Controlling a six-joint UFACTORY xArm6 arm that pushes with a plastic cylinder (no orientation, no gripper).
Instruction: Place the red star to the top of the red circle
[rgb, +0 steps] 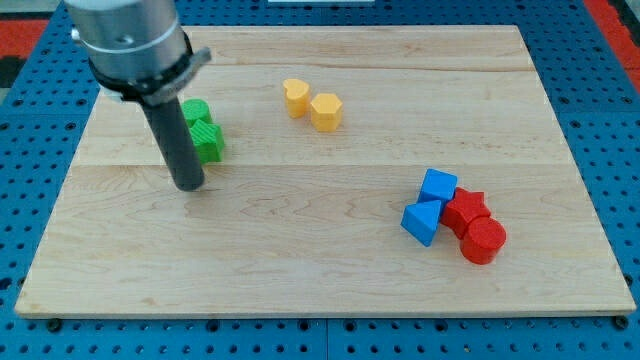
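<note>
The red star (466, 209) lies at the view's right, touching the red circle (484, 241), which sits just below and to the right of it. A blue cube (438, 186) and a blue triangular block (421, 222) press against the star's left side. My tip (189, 185) moves low over the board at the view's left, far from the red blocks, just below and left of two green blocks (203, 131).
A yellow heart-like block (295, 97) and a yellow hexagon (326, 111) sit near the view's top centre. The wooden board (320, 270) lies on a blue pegboard surface. The arm's grey body (130, 45) rises at the top left.
</note>
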